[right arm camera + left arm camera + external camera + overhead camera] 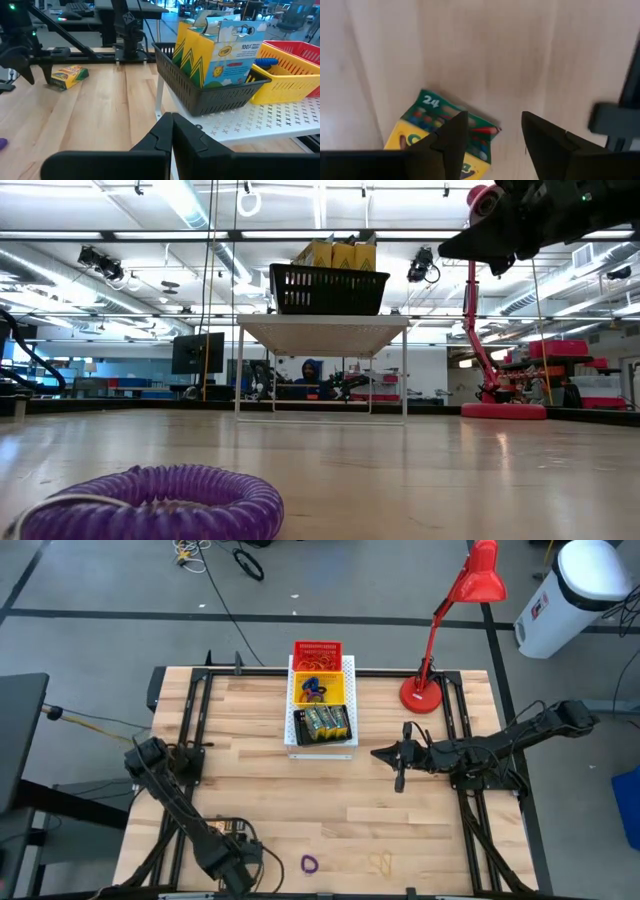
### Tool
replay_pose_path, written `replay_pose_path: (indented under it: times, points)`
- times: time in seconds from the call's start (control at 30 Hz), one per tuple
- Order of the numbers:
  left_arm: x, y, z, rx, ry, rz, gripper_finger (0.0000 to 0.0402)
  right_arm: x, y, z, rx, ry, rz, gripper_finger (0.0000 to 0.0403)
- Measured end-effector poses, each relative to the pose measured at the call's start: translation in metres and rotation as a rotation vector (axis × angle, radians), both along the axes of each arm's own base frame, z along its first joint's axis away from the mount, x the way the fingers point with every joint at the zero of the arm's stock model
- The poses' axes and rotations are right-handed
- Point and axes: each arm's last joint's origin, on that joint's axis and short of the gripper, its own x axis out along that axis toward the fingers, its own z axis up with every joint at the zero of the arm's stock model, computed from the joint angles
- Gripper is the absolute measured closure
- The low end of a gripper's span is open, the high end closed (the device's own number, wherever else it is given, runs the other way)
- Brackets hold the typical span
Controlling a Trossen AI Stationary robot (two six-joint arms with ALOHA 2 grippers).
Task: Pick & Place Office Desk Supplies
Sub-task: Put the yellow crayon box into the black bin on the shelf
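Left gripper hangs parted right above the crayon box, whose long axis runs skew to the fingers; right gripper idles pinched, well apart

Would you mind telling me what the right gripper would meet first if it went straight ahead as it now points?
Probably the black basket of crayon boxes, directly ahead of the shut right gripper; depth is uncertain.
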Motion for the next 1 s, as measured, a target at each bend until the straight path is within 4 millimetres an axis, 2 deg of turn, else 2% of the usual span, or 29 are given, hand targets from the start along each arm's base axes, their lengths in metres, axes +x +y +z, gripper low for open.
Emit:
replay_pose_path:
  times: [0.17,0.3,0.57,1.0]
  points:
    - [-0.003,0.005,-0.006,0.037,-0.004,0.127,0.021,0.0,0.0,0.0,0.001,-0.003,0.0,0.0392]
    - [-0.003,0.007,-0.012,0.047,-0.002,0.162,0.0233,0.0,0.0,0.0,0.001,-0.003,0.0,0.0392]
    - [0.001,0.013,-0.013,0.066,0.009,0.23,0.0263,0.0,0.0,0.0,-0.007,-0.001,0.002,0.0392]
    - [-0.005,0.023,-0.024,0.066,0.078,0.368,0.0286,0.0,0.0,0.0,-0.007,-0.001,0.002,0.0392]
